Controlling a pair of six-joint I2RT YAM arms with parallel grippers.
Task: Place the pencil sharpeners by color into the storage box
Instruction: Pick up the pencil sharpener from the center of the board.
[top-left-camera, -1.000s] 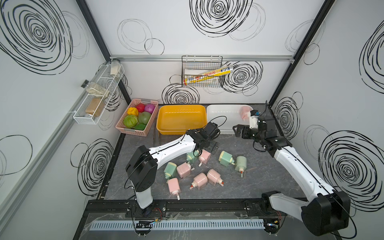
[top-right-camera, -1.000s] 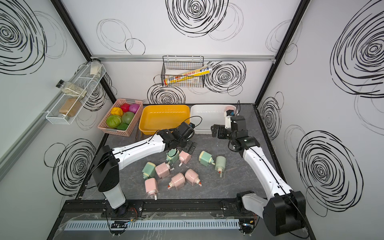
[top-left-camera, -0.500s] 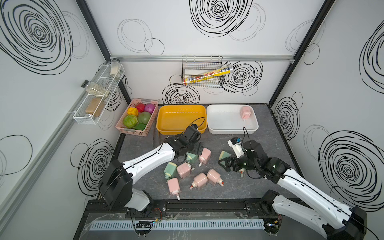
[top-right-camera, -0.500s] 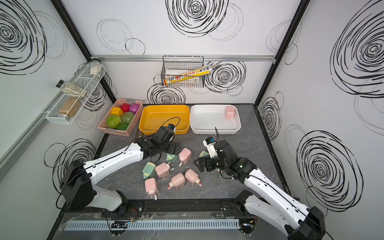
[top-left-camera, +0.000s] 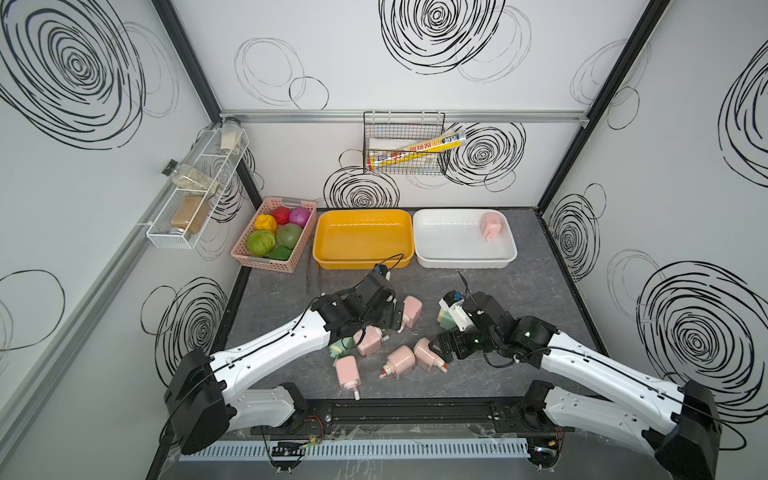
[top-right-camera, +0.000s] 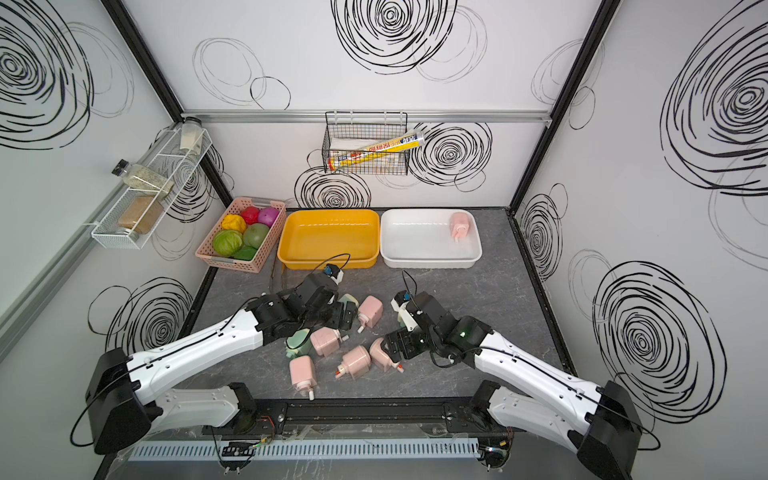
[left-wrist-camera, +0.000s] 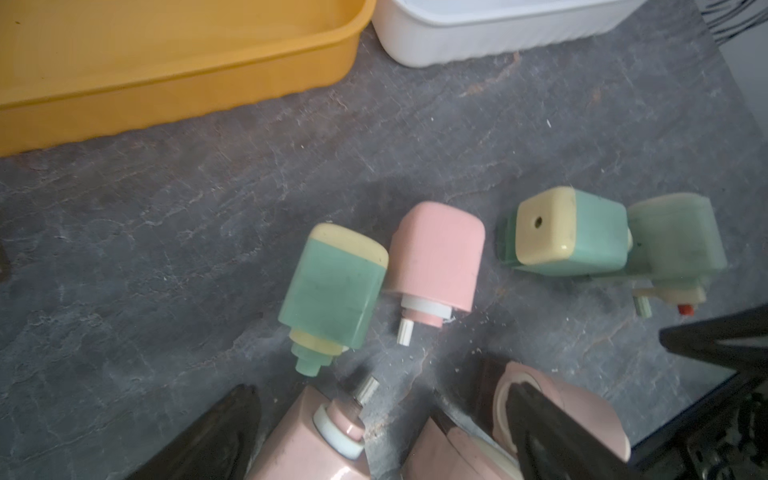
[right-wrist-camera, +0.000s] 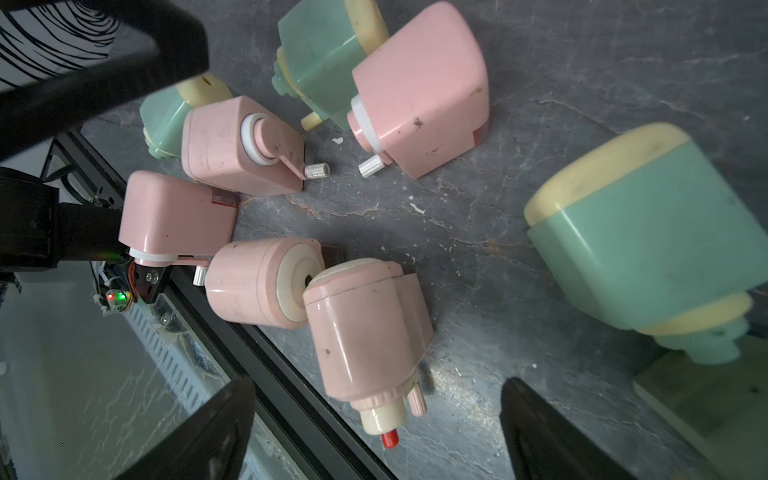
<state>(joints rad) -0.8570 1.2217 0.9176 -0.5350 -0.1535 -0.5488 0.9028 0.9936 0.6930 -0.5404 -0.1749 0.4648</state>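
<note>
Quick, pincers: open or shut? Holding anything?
Left pincer: open, holding nothing.
Right pincer: open, holding nothing.

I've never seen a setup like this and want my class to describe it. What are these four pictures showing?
Two white robot arms stand at a grey table. Both top views look down on everything; each wrist view comes from a camera on one arm. Pink sharpeners and green sharpeners lie scattered on it; one more sharpener lies in the white tray, the yellow tray is empty. A basket holds toy vegetables. The left gripper and right gripper are both open over the pile, holding nothing.
</note>
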